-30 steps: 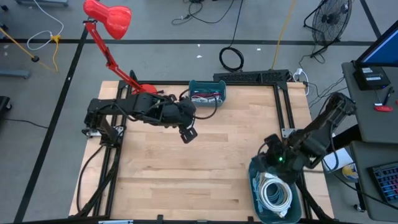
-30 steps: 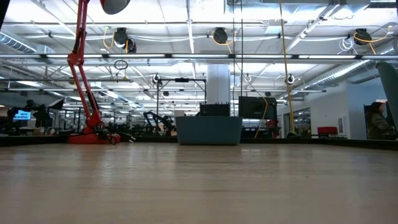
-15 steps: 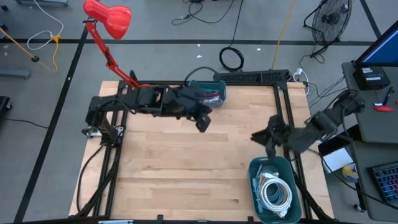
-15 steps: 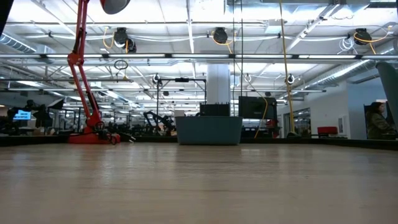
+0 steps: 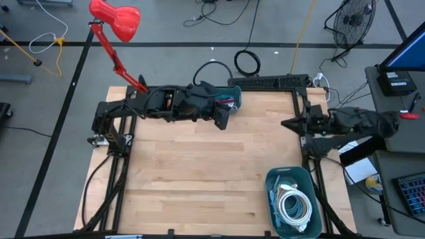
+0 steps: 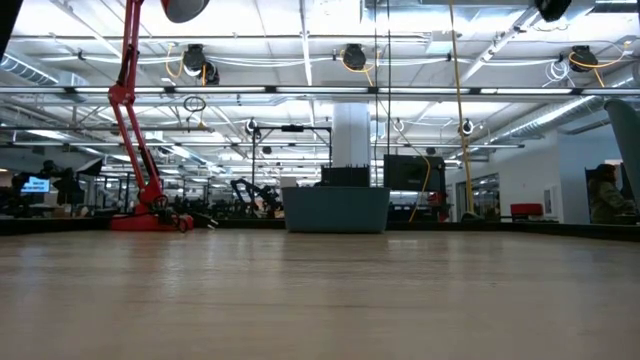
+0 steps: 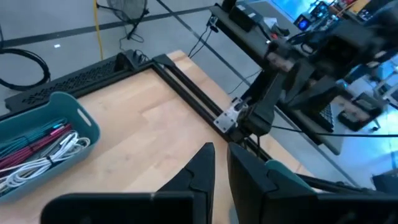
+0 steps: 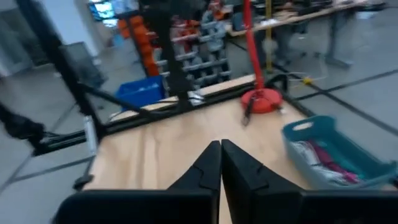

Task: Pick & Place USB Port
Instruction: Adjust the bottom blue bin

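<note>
Right gripper (image 5: pixel 287 124) pinched fully closed, empty, above bare wooden table (image 5: pixel 199 179). Left gripper (image 5: pixel 221 119) nearly closed, empty, beside a teal plastic bin (image 5: pixel 229 89) of cables.

Grey floor around the wooden worktop (image 5: pixel 199 166), a red lamp (image 5: pixel 116 18) upper left, a fan (image 5: pixel 352 20) upper right, ceiling lights (image 6: pixel 345 55) above

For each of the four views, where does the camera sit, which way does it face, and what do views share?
High: overhead, facing down; both arms, left hand, right hand, near bin.
Low: tabletop height, facing the room; far bin, red lamp.
Left wrist: own fingers, facing the right arm.
Right wrist: own shut fingers, facing the lamp base.
Shared: the far bin appears in all four.
</note>
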Motion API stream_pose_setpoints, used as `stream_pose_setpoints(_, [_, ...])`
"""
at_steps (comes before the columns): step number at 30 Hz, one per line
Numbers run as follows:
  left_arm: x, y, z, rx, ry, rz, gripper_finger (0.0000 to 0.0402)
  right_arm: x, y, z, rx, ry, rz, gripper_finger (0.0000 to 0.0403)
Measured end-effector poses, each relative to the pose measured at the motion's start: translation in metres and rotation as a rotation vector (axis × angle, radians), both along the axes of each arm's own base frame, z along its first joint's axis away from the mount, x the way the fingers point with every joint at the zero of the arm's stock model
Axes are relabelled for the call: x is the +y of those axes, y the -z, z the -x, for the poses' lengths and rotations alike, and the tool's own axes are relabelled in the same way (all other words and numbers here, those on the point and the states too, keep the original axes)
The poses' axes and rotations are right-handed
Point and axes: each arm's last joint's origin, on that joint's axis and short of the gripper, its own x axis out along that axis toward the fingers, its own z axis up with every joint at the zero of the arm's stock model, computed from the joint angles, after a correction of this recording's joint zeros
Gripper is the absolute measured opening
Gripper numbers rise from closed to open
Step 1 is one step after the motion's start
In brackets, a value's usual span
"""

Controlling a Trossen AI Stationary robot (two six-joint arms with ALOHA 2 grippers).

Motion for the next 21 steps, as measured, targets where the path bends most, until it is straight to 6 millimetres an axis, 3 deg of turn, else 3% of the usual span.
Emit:
stream_pose_setpoints(13, [0.001, 0.0, 0.0, 0.001, -0.023, 0.0, 0.0042, -0.001, 0.096, -0.023, 0.273, -0.175, -0.106, 0.0])
stream_pose_setpoints(21, [0.001, 0.001, 0.001, 0.008, -0.023, 0.0, 0.0042, -0.006, 0.114, -0.029, 0.259, -0.148, -0.112, 0.0])
